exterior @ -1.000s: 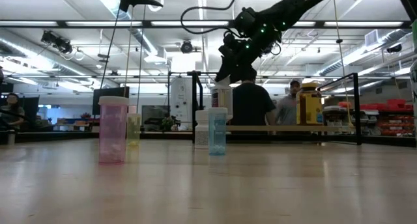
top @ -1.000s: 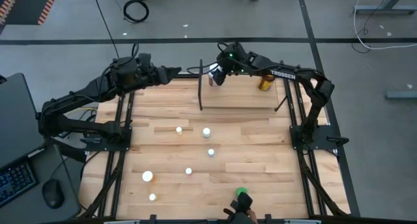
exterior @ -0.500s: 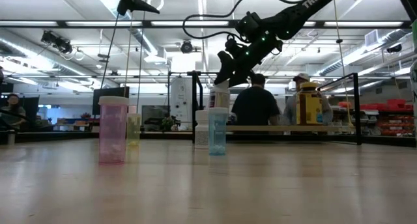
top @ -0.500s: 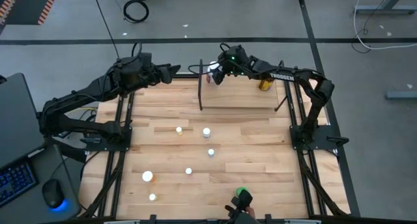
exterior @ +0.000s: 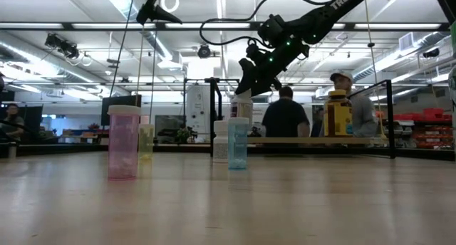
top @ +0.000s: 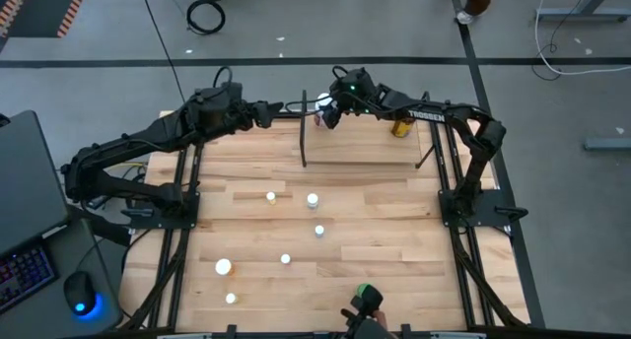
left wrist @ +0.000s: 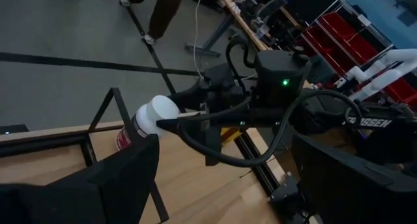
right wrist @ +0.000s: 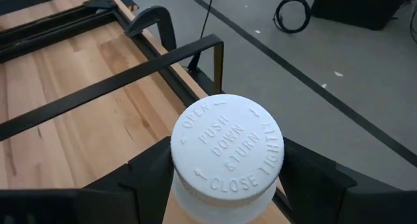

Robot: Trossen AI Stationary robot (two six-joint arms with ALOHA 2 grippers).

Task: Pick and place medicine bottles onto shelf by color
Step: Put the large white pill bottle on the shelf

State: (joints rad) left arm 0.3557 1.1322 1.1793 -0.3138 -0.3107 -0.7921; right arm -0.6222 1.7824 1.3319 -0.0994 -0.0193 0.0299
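Right wrist view: my right pincer (right wrist: 225,185) flanks the white-capped bottle (right wrist: 227,149) at the shelf (top: 360,140) end, grip uncertain. Left pincer (top: 271,109) hovers spread wide, empty, near it.

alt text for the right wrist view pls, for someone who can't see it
A white bottle cap embossed "push down & turn, close tight" fills the centre, seen from above between the right gripper's two dark fingers. Behind it are the wooden table, a black metal shelf frame and grey floor.
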